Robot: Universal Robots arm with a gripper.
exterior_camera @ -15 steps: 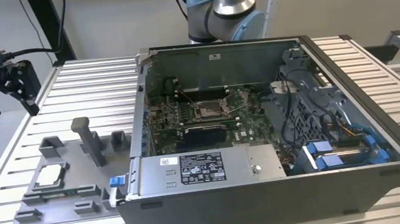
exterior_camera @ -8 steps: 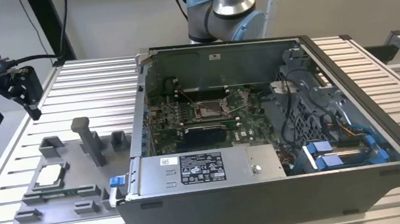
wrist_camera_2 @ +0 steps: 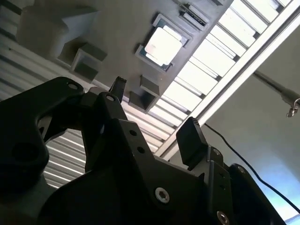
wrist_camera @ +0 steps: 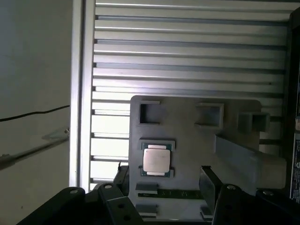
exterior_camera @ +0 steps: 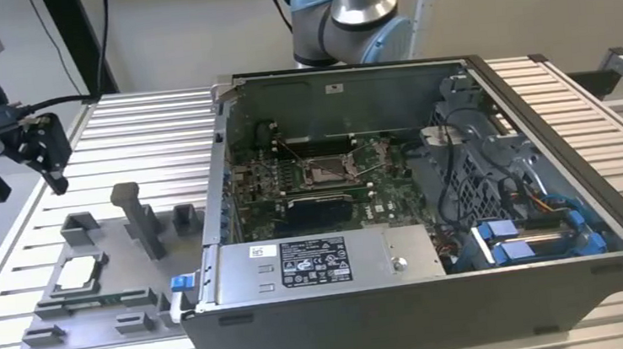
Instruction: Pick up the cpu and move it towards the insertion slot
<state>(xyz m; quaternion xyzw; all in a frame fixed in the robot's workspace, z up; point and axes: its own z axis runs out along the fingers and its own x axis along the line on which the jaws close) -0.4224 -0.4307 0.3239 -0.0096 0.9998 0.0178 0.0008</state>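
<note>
Nearest the lens in both wrist views: black gripper (wrist_camera: 164, 180), fingers (wrist_camera_2: 191, 140) spread wide, nothing held between them. Beyond and below, well apart from the fingertips: cpu (wrist_camera: 156, 160), pale silver face up, seated flat in a square recess of the grey plastic tray (wrist_camera: 187, 136). Roughly centred on the gap between the fingers in the first wrist view. Square, so no long axis to speak of, with edges running parallel to the tray's own.

From the exterior view: gripper hanging over the slatted aluminium table (exterior_camera: 138, 130) at the exterior view's left, higher than the tray and farther from the camera, chip untouched beneath. Raised blocks (exterior_camera: 76, 225) and one tall post (exterior_camera: 140, 219) standing on the tray, the post toward the exterior view's right of the chip. Open air directly over it.

Well to the exterior view's right of the tray, insertion slot (exterior_camera: 323, 170), shiny frame around a dark centre, lying on the green motherboard (exterior_camera: 252, 203) inside the open computer case (exterior_camera: 414, 309). Between tray and slot: the case's upright side wall, by this reading a barrier on any straight path. Around the slot, a blue-tabbed drive cage (exterior_camera: 521, 245) to the exterior view's right and a power supply (exterior_camera: 331, 262) nearer the camera. Pick-up judged not yet made.
</note>
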